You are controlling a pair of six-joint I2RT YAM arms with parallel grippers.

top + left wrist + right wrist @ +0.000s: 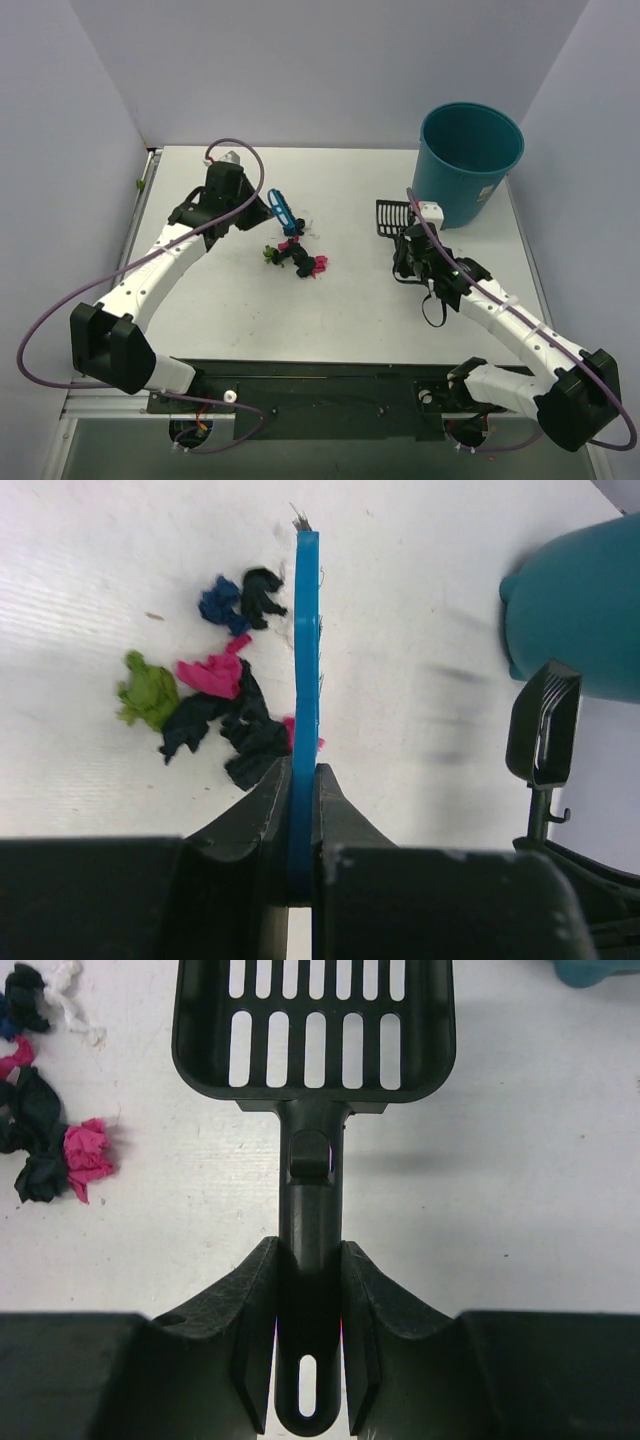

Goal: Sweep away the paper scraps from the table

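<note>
Two tools, one per side, plainly split by job. Left gripper (303,780) pressed shut on the thin blue brush (305,660), edge-on between the pads, set just far-left of the paper scraps (295,258), likely so as to push them right, toward the scoop (315,1030). Scraps bunched in one small heap in the middle of the table (350,320), a few close against the brush; touching or not, hard to say. Right gripper (310,1260) clamped on the scoop's handle, slotted pan aimed far, parked well right of the heap and just near of the teal bin (470,160). Probably staged as catcher, with only a short carry to the bin.

Left arm stretched diagonally from the near-left base toward far centre, wrist turned right. Right arm reaching from the near-right base toward far-left, wrist just near of the bin.
</note>
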